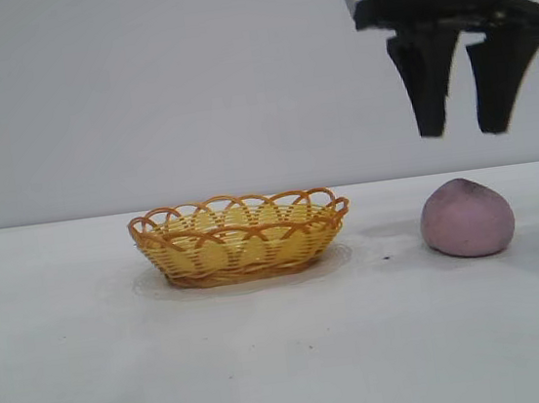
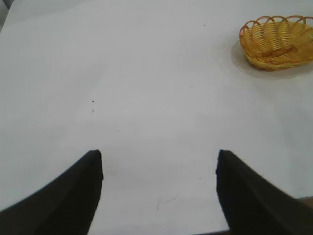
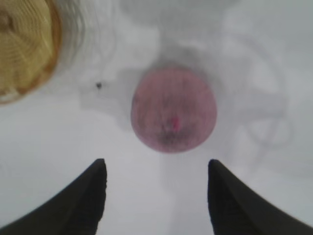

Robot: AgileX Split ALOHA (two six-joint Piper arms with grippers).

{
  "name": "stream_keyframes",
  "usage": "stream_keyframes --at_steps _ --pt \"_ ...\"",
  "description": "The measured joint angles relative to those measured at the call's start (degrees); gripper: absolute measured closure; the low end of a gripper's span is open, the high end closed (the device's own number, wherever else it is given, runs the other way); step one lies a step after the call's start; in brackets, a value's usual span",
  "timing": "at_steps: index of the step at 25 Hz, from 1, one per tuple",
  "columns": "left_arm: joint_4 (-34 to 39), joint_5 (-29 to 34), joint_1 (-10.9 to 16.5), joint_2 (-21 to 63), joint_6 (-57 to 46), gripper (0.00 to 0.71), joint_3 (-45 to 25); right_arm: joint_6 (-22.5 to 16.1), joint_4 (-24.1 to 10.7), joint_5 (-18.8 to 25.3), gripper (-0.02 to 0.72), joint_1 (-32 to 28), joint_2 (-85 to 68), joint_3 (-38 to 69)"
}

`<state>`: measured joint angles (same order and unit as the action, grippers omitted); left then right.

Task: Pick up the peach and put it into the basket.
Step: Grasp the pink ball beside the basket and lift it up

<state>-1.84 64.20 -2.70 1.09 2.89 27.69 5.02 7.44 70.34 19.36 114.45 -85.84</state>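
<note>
The mauve-pink peach [image 1: 466, 218] sits on the white table at the right. It also shows in the right wrist view [image 3: 173, 109], just ahead of the fingertips. My right gripper [image 1: 464, 130] hangs open and empty directly above the peach, a clear gap over it; it also shows in its wrist view [image 3: 156, 166]. The yellow wicker basket [image 1: 240, 239] with orange-brown looped rim stands empty left of the peach, and shows in the left wrist view [image 2: 276, 43] and the right wrist view [image 3: 22, 46]. My left gripper [image 2: 159, 155] is open and empty over bare table, out of the exterior view.
The white table [image 1: 289, 356] stretches around both objects, with a plain grey wall behind. The table's near edge shows between the left gripper's fingers [image 2: 195, 233]. A small dark speck [image 3: 99, 85] lies on the table near the peach.
</note>
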Motion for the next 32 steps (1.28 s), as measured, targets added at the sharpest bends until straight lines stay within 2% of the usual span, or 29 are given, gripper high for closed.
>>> stream_keyframes --at_steps 5,6,7,19,22,26,28,29,32 --pt "0.00 0.00 0.00 0.00 0.00 0.235 0.00 -0.04 -0.26 -3.53 0.278 0.00 0.00 1.93" --pt "0.00 0.00 0.00 0.00 0.00 0.235 0.00 -0.04 -0.26 -4.69 0.325 0.00 0.00 1.93" --pt "0.00 0.00 0.00 0.00 0.00 0.235 0.00 -0.04 -0.26 -5.73 0.333 0.00 0.00 1.93" --pt "0.00 0.00 0.00 0.00 -0.10 0.235 0.00 -0.13 -0.29 -10.90 0.328 0.00 4.70 1.93" --pt "-0.08 0.00 0.00 0.00 -0.10 0.235 0.00 -0.13 -0.53 -11.77 0.441 0.00 5.53 1.93" --pt "-0.08 0.00 0.00 0.00 -0.10 0.235 0.00 0.11 -1.06 -12.19 0.640 0.00 5.56 1.82" --pt "-0.08 0.00 0.00 0.00 -0.10 0.235 0.00 0.20 -1.44 -11.41 0.641 0.00 5.56 1.29" --pt "-0.08 0.00 0.00 0.00 -0.10 0.235 0.00 0.20 -1.67 -10.83 0.703 0.00 5.56 0.75" --pt "-0.08 0.00 0.00 0.00 -0.10 0.235 0.00 0.24 -2.48 -7.56 0.703 0.00 5.05 -1.91"
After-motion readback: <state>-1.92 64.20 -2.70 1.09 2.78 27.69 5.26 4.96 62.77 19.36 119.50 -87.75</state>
